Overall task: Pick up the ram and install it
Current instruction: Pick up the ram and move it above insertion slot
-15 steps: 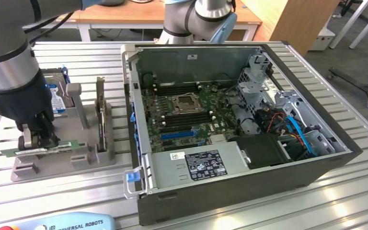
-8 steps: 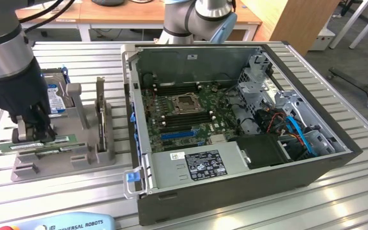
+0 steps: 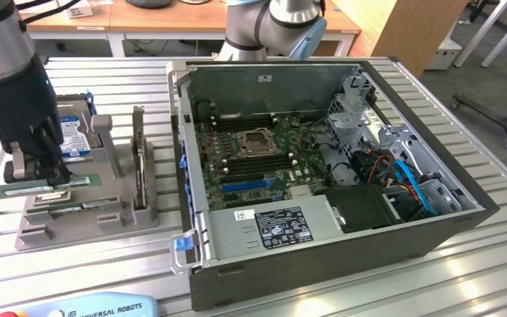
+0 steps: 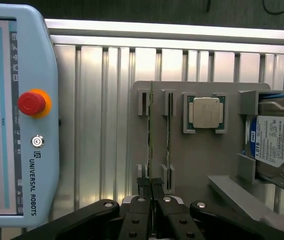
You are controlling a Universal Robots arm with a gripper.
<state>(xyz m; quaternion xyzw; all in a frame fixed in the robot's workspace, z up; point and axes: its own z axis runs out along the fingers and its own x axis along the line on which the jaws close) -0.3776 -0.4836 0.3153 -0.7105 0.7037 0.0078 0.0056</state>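
The claw (image 3: 37,173) (image 4: 152,192) was closed on the ram (image 3: 47,187) (image 4: 151,135), its two fingers pinching the middle of the thin green stick edge-on. In the exterior view the ram lay level over the front of the grey holder (image 3: 103,224) (image 4: 202,160), which sat at about nine o'clock from the open computer case (image 3: 324,257). The stick had cleared its slot. In the wrist view it ran in line with the slot's end blocks.

A second stick (image 3: 82,207) (image 4: 168,135) stood in the neighbouring slot just beside it. The hard drive (image 3: 73,135) (image 4: 277,145) sat at the far side of the holder.

By my reading, the grasp was done and the ram was already lifted clear of its slot. The carry across to the case and the fitting were not yet done. The long black memory slots (image 3: 236,122), at twelve and six o'clock of the processor socket (image 3: 255,140), showed no green stick in them. The ram was well apart from the board.
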